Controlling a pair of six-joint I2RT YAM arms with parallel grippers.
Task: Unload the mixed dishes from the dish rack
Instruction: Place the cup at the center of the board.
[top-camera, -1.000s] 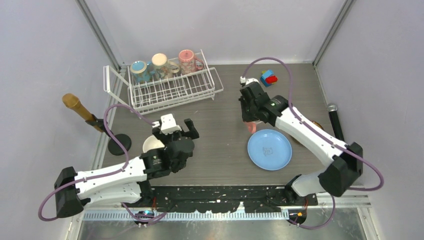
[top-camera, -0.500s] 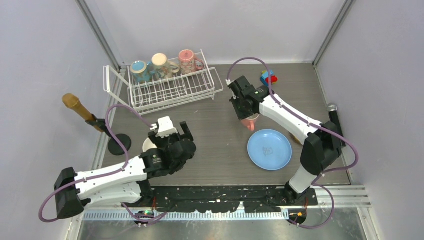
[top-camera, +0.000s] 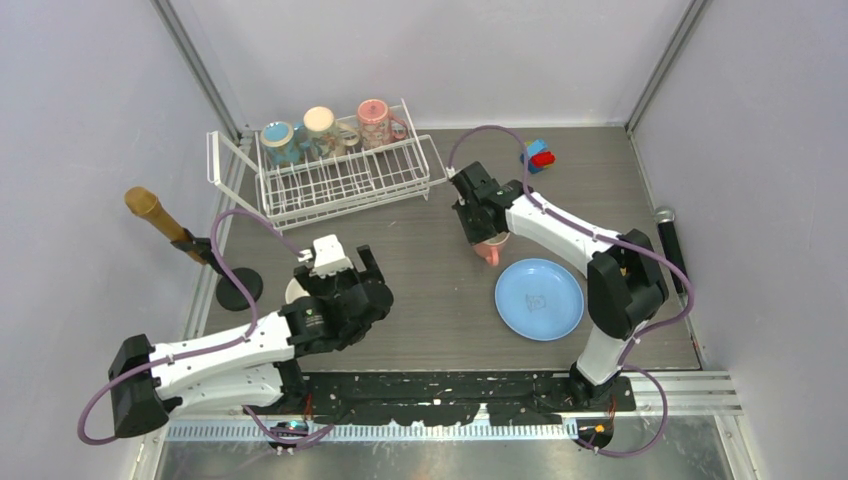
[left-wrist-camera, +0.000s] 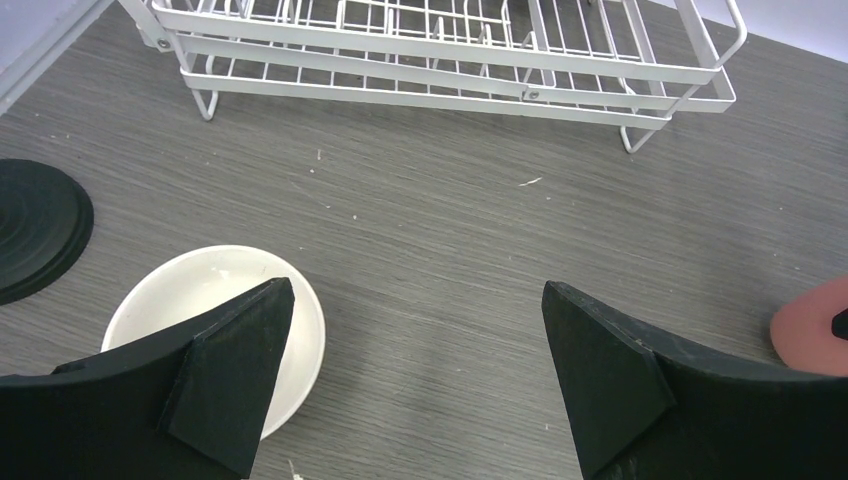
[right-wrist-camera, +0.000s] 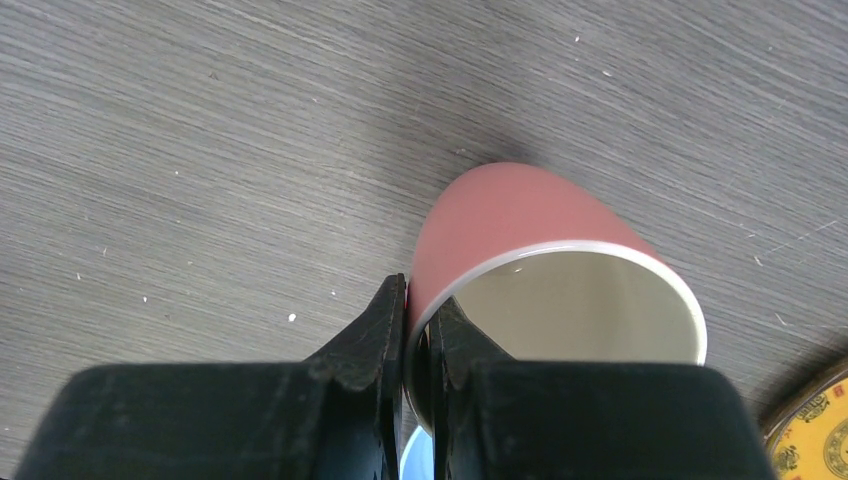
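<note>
The right end effector (right-wrist-camera: 416, 305) was clenched on the rim wall of a pink mug (right-wrist-camera: 520, 215), held tilted low over the desk (right-wrist-camera: 200, 150) between the dish rack (top-camera: 340, 180) and the blue plate (top-camera: 539, 299). Such a thin pinch might let the mug swivel or slip, and if released tilted it could topple against the plate. The left end effector (left-wrist-camera: 415, 300) hung spread wide, holding nothing, by the cream bowl (left-wrist-camera: 200, 290).

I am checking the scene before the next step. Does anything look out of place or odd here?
Nothing looks spilled or broken. But the right gripper pinches the pink mug by its rim alone, one finger inside, one outside, and colourful toy blocks lie on the table near its far edge.
</note>
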